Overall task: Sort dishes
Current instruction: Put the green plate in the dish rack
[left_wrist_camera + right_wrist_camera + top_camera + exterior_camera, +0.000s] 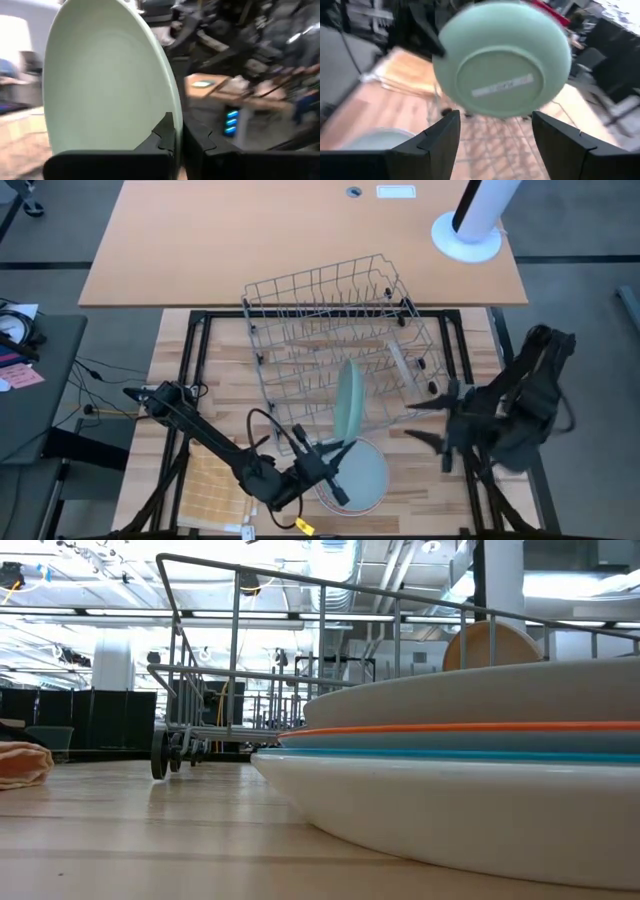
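A pale green plate (350, 408) stands on edge over the near side of the grey wire rack (330, 310). My left gripper (338, 458) is shut on its lower rim. The right wrist view shows the plate's underside (502, 60). A stack of plates (370, 480) lies flat on the table near the front edge, below the held plate; the low view shows the stack (480, 770) with white, teal and orange rims. My right gripper (428, 422) waits open to the right of the rack, its fingers pointing at the held plate. My left gripper pinches the green plate's rim (176, 107) between its two fingers, one finger on the plate's face and one on its back. The fingers come from the table's near left, slanting up. The plate stands upright on edge above the fingers, lifted clear of the stack.
A yellow checked cloth (208, 485) lies at the near left of the table. The rack's wire tines and wheels (165, 755) rise behind the stack. A white round base (466, 235) stands on the far orange tabletop.
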Tool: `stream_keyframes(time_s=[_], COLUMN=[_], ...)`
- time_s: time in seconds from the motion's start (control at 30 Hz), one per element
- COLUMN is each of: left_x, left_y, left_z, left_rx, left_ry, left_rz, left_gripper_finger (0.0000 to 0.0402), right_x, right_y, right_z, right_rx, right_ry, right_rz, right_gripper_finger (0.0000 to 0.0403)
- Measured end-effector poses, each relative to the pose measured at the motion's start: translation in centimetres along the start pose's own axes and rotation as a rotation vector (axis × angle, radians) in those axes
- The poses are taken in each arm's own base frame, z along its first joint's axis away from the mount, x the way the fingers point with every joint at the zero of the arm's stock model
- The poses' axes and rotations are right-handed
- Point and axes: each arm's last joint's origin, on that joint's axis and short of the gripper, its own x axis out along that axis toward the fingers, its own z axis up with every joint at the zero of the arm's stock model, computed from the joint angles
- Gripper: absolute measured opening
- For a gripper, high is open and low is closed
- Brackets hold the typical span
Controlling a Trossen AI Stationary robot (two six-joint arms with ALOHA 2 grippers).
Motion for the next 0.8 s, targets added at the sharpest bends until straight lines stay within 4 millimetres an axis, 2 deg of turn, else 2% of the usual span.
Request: stream_keyframes(time_s=[0.2, 0.37, 0.6, 0.73, 0.8], left_x=[0.4, 1.5, 2.6, 2.9, 3.2], left_y=[0.2, 0.5, 1.1, 1.5, 1.7], left_z=[-0.6, -2.3, -3.9, -4.2, -4.4], left_rx=[0.059, 0.105, 0.248, 0.408, 0.5], left_ry=[0.041, 0.102, 0.156, 0.18, 0.198], left_rz=[0.068, 0.097, 0.136, 0.171, 0.21], left_gripper_finger=[0.0004, 0.0004, 0.0004, 0.0003, 0.0002], right_x=[2.2, 3.4, 4.5, 5.2, 5.6], right_y=[3.5, 5.0, 4.9, 4.0, 3.7], right_z=[-1.7, -1.7, -0.4, 0.4, 0.7], right_rx=[-0.073, 0.063, 0.321, 0.56, 0.619], right_ry=[0.075, 0.071, -0.031, -0.102, -0.12], right_rz=[-0.041, -0.116, -0.284, -0.36, -0.383], right_gripper_finger=[0.0249, 0.0249, 0.0249, 0.0249, 0.0249])
